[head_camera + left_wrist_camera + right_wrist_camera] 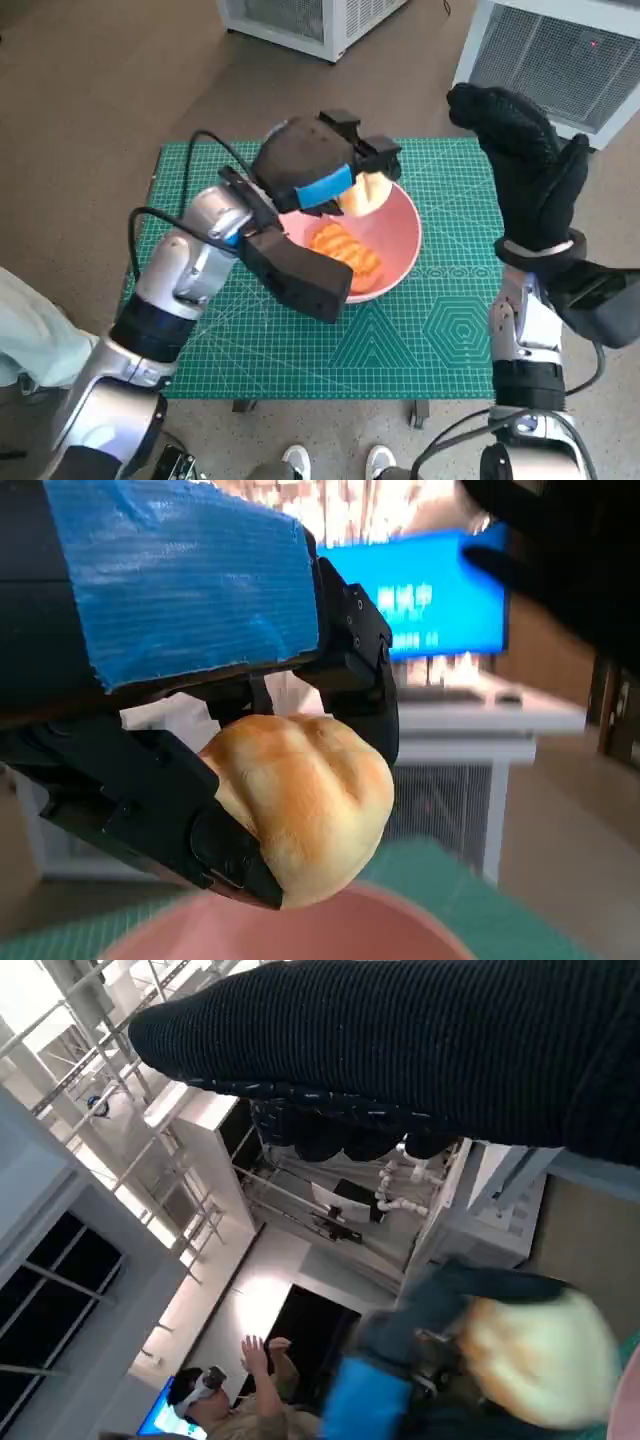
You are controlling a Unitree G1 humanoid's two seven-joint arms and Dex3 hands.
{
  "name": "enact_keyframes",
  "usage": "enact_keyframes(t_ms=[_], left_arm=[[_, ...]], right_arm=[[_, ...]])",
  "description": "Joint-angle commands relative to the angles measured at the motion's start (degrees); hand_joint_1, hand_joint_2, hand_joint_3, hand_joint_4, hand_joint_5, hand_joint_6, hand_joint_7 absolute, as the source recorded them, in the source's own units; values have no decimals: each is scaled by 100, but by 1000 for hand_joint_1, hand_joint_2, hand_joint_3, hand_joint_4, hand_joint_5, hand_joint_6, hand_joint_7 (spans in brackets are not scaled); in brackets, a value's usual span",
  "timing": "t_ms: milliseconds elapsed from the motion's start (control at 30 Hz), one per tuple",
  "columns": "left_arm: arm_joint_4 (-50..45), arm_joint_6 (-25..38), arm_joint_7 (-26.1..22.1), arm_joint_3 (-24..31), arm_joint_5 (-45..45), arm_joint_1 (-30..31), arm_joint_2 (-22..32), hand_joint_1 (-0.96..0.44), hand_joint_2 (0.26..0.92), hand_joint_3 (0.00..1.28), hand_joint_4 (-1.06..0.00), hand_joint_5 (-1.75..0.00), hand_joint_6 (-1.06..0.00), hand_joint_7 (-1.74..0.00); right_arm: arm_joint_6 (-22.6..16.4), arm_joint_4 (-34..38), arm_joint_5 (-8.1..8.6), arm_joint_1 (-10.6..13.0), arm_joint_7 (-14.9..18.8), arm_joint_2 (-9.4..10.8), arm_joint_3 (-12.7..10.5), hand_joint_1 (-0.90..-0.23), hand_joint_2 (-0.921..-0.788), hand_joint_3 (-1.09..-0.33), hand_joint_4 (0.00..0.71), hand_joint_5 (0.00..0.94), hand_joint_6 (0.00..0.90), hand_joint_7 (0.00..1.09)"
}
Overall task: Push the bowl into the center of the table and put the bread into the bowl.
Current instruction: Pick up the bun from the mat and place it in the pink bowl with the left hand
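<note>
Holding the bread roll (pixel 305 805) between my left hand's (pixel 318 160) fingers above the pink bowl (pixel 402 245) mid-frame to drop it in, my right hand (pixel 530 170) lifted clear at upper right, open and empty.

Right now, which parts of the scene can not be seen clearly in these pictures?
- Head view: left robot hand covers most of the bread roll and the pink bowl's far rim.
- Left wrist view: the bowl is cut off by the picture edge.
- Right wrist view: the roll is blurred; right robot hand's fingers cover the top.
</note>
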Motion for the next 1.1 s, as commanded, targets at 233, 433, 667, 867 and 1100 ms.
enact_keyframes(t_ms=[233, 433, 667, 867, 1100], left_arm=[[911, -114, -111, -138, -175, -70, -258, -98, 911, 109, -524, -654, -501, -788], [770, 37, -571, -62, -481, 75, -291, -314, 877, 14, -353, -71, -422, -160], [356, -46, -608, 49, -670, 288, -183, -410, 860, 2, -226, -5, -361, -43], [98, -229, -585, 343, -1052, 444, -126, -482, 868, 4, -145, 0, -326, -14], [-67, -450, -1238, 1152, -2745, 647, -256, -562, 876, 5, -94, 0, -277, -1]], right_arm=[[53, -37, -51, 205, -52, -103, -58, -672, -921, -729, 259, 1, 231, 220], [30, -55, -53, 215, -74, -127, -91, -670, -921, -724, 261, 2, 236, 217], [19, -76, -112, 197, -166, -115, -85, -668, -921, -726, 261, 1, 247, 217], [41, -60, -113, 151, -212, -101, -64, -669, -921, -725, 262, 1, 251, 215], [139, -124, -108, 122, -258, -46, -26, -671, -921, -726, 262, 1, 257, 214]])
